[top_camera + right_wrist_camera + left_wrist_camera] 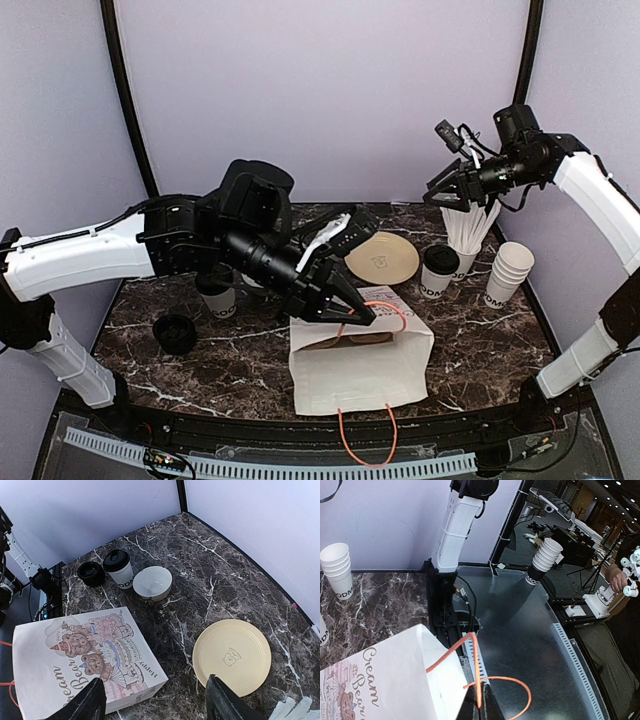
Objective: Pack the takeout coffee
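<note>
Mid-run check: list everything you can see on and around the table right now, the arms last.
lidded coffee cups: two, white with black lids; one right of the plate, one at the left, behind the left arm
paper bag: one, white with orange handles; lying at the near middle
plate: one, pale yellow; behind the bag
bowl: one, white; beside the left coffee cup
round black item: one; far left, lid or cup unclear
stacks of lidless cups: two, white; one far right, one on the metal surface beyond the marble
cup of sticks: one, white; back right
table: one, dark marble
left gripper: shut on an orange handle
right gripper: open, raised over the cup of sticks
</note>
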